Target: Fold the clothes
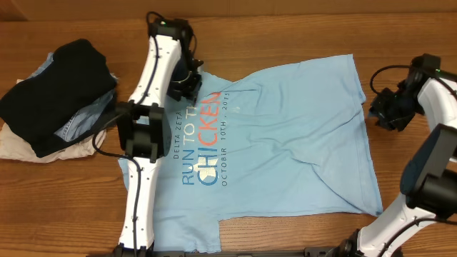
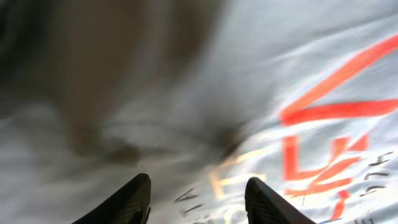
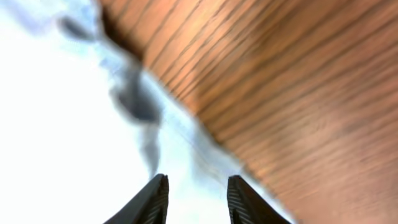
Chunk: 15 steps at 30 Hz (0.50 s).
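A light sky-blue T-shirt (image 1: 285, 143) lies spread on the wooden table, chest lettering in white and orange facing up. My left gripper (image 1: 187, 84) hovers over the shirt's upper left edge by the lettering. In the left wrist view its fingers (image 2: 196, 199) are open over the printed cloth (image 2: 323, 124), holding nothing. My right gripper (image 1: 382, 111) is at the shirt's right edge. In the right wrist view its fingers (image 3: 196, 199) are open over the shirt's hem (image 3: 74, 124), next to bare wood.
A pile of other garments lies at the left: a black one (image 1: 61, 86) on top, denim-blue (image 1: 82, 121) under it and cream (image 1: 21, 146) at the bottom. Bare wooden table (image 1: 285, 36) lies behind the shirt and to its right (image 3: 298, 93).
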Motion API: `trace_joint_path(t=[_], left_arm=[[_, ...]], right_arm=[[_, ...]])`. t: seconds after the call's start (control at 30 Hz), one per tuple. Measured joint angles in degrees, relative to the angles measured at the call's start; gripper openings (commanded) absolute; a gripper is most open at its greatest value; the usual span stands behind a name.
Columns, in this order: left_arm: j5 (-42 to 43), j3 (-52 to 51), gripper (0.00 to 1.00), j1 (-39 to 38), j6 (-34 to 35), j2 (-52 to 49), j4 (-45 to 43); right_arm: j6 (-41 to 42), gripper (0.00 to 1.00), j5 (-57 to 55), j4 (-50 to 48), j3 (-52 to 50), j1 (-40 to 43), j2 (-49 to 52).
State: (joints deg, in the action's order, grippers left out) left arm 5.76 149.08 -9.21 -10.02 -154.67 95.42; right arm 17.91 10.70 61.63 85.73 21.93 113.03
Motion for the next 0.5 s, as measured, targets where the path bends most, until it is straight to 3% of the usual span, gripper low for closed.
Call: trace_joint_path(t=[0.17, 0.37, 0.5], left_arm=[[0.28, 0.96, 0.63, 3.43, 1.57, 4.15, 1.07], [1.86, 1.77, 0.53, 4.04, 5.25, 20.92, 1.2], [3.78, -2.69, 0.53, 0.98, 6.1, 24.79, 1.22]], right_arm=[[-1.97, 0.48, 5.05, 4.13, 0.44, -0.22, -7.02], [-2.71, 0.47, 6.71, 13.16, 0.37, -2.47, -10.25], [-3.21, 0.49, 7.02, 12.59, -3.65, -6.91, -10.25]])
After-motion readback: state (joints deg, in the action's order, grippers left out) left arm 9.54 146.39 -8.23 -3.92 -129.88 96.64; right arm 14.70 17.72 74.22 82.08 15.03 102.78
